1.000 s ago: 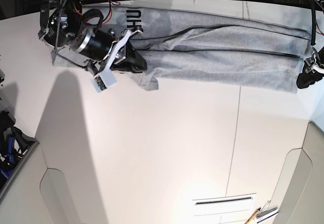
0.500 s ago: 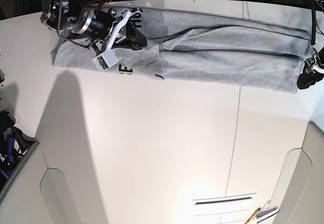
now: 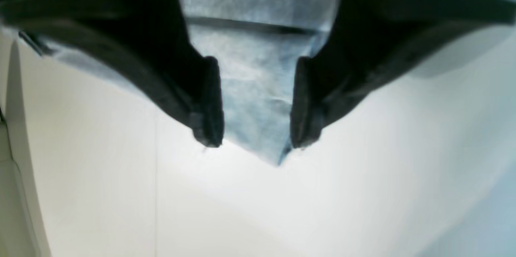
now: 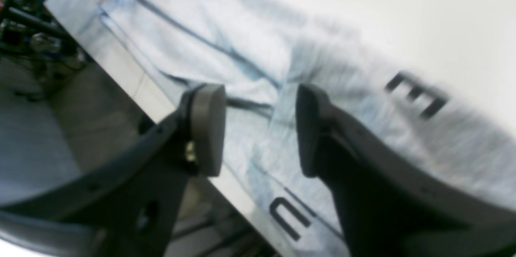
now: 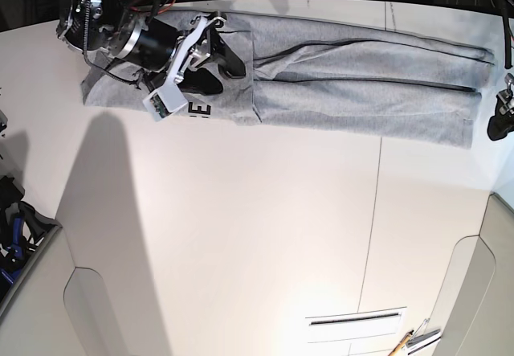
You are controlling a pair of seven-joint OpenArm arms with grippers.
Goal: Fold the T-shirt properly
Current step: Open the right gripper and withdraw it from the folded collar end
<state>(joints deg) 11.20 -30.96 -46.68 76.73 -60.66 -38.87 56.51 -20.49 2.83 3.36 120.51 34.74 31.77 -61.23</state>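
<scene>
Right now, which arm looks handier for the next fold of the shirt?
Probably the right gripper: it hangs open directly above the T-shirt, by the lettering. The left gripper, also open, sits at the shirt's far corner, mostly off the cloth.

A broad, smooth white surface (image 5: 241,235) with a thin seam line carries a heather-grey cotton T-shirt (image 5: 361,91), folded into a long band along its far edge, black block letters showing near one end.
</scene>
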